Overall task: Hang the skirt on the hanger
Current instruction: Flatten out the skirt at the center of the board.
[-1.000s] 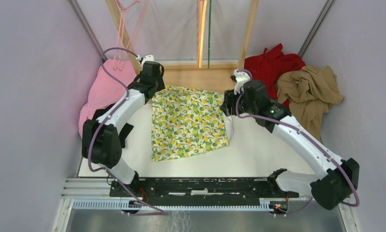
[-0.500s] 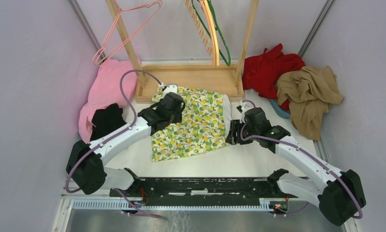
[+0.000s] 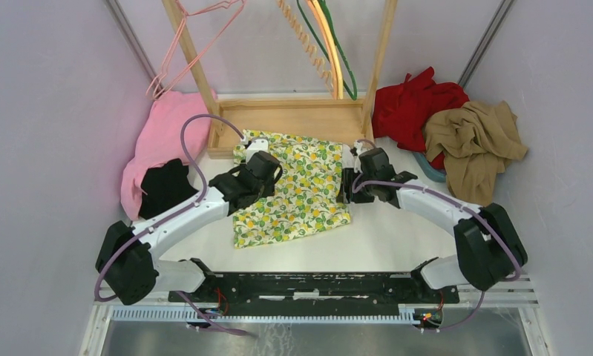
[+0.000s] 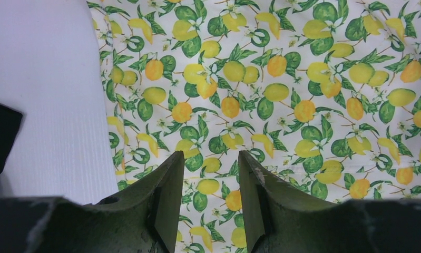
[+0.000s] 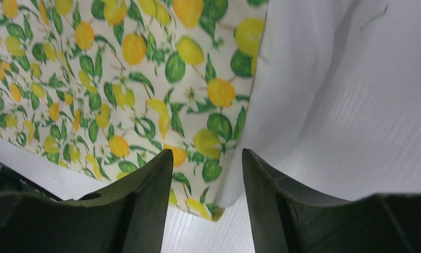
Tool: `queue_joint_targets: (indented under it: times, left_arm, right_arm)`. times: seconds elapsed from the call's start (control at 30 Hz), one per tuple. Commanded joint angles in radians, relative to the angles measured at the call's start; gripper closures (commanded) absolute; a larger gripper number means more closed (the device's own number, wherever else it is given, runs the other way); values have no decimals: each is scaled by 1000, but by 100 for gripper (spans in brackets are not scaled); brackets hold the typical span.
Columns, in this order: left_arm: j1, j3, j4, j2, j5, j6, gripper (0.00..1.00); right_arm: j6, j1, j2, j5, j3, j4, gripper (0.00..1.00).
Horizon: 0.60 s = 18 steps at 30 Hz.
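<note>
We see the flat, lemon-printed fabric skirt [image 3: 300, 189]; left gripper [image 4: 211, 158] and right gripper [image 5: 207, 155] hover over it, jaws apart, empty.

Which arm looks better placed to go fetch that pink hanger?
Probably the left. The hanger hangs far left, on its side; the left fingers hover open over the skirt. The right fingers are at the skirt's right edge, farther away.

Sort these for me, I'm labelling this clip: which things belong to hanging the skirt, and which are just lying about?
Job in hand: skirt; pink hanger.
Lying about: red garment; tan garment; pink cloth; black cloth; green hanger; orange-yellow hanger.
</note>
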Motion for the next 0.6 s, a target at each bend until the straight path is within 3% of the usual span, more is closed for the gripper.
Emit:
queue_joint_targets:
  times: [0.0,0.33,0.57]
  left_arm:
    - [-7,-15,15,-22,-43,-47,50]
    - [-33,-72,28,16,-41,-72,50]
    - [-34,-75,33,23,-47,-66,50]
  right_arm:
    - [-56,-26,90,22,141,94,45]
    - [-82,-46,248,22,260,73,56]
    - [-90,-52,269,42,250,60,48]
